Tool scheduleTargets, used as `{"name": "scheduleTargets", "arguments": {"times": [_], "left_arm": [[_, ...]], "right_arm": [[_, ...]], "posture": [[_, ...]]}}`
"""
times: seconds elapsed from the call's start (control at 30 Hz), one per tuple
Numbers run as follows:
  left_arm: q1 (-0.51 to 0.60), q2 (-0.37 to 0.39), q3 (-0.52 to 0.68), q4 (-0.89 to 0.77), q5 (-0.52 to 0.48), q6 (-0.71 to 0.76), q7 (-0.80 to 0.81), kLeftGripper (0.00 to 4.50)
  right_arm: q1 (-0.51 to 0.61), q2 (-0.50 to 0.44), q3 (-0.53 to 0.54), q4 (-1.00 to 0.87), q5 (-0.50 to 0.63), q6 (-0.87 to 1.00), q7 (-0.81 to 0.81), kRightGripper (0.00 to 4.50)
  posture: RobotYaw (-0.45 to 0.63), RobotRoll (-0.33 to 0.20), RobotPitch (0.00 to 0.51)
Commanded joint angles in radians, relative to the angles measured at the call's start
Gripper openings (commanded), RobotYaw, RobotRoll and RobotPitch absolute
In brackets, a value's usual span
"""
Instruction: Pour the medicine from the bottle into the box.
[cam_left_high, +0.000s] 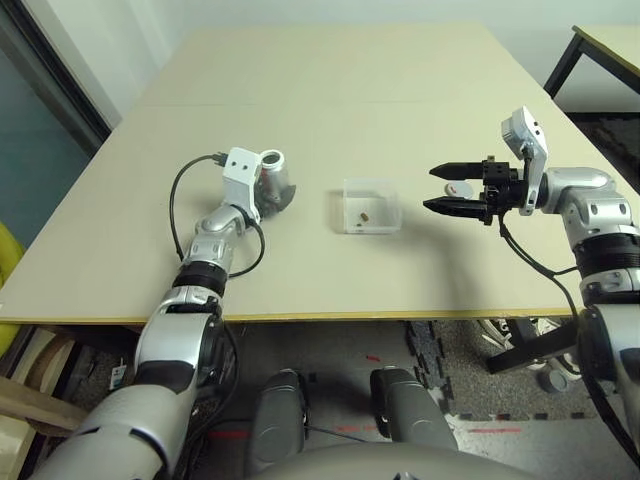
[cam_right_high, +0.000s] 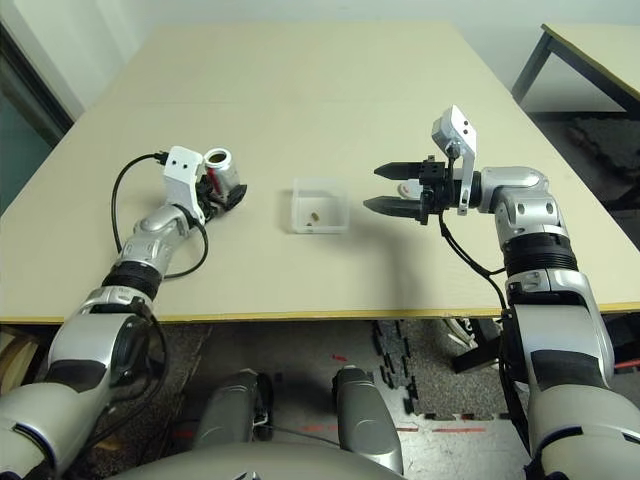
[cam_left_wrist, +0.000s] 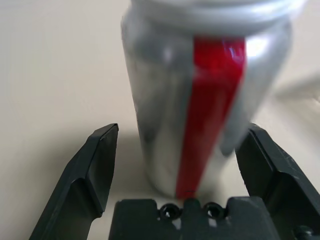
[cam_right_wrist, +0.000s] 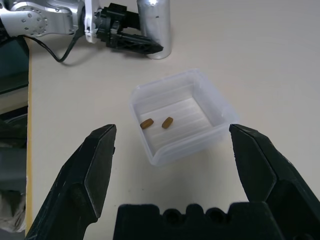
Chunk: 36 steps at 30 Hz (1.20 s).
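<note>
Right wrist view shows two pills (cam_right_wrist: 157, 123) already lying in the clear box (cam_right_wrist: 216, 104), so the left gripper (cam_left_wrist: 182, 145), jaws spread either side of the upright bottle (cam_left_wrist: 200, 85), should back straight off without tipping it, right gripper (cam_left_high: 441, 190) hanging open

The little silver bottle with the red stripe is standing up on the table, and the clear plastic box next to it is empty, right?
Not quite. The small silver-grey bottle with the red stripe does stand upright on the beige table, but the shallow clear plastic box is not empty: the right wrist view shows two tiny brownish-yellow pills lying on its floor.
</note>
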<state>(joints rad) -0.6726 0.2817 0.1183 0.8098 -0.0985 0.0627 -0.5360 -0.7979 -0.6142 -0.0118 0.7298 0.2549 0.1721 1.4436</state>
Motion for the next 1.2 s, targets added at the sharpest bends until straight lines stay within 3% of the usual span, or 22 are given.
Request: {"name": "scheduleTargets", "arguments": {"times": [0.03, 0.43, 0.53, 0.6, 0.83, 1.2], "left_arm": [[0.083, 0.014, -0.013, -0.168, -0.031, 0.101, -0.031, 4.45], [0.347, 0.036, 0.027, -0.704, -0.107, 0.380, 0.026, 4.45], [0.393, 0.042, 0.084, -0.801, -0.226, 0.461, -0.023, 4.45], [0.428, 0.086, 0.102, -0.814, -0.230, 0.416, -0.057, 4.45], [0.394, 0.208, 0.241, -0.652, -0.234, 0.346, -0.007, 4.45], [0.160, 0.318, 0.247, -0.237, -0.170, 0.136, 0.032, 4.45]], "right_arm": [[0.007, -0.004, 0.002, 0.008, -0.003, -0.005, 0.002, 4.50], [-0.012, -0.007, -0.021, 0.035, 0.006, 0.001, -0.021, 4.50], [-0.014, 0.005, -0.078, 0.026, 0.066, 0.081, -0.062, 4.50], [-0.004, 0.004, -0.098, 0.019, 0.075, 0.086, -0.090, 4.50], [0.038, -0.002, -0.172, 0.000, 0.092, 0.083, -0.230, 4.50], [0.098, -0.006, -0.314, 0.000, 0.087, -0.045, -0.583, 4.50]], "posture": [[-0.15, 0.000, 0.093], [-0.12, 0.000, 0.115], [-0.11, 0.000, 0.116], [-0.11, 0.000, 0.116], [-0.09, 0.000, 0.116], [-0.12, 0.000, 0.115]]}}
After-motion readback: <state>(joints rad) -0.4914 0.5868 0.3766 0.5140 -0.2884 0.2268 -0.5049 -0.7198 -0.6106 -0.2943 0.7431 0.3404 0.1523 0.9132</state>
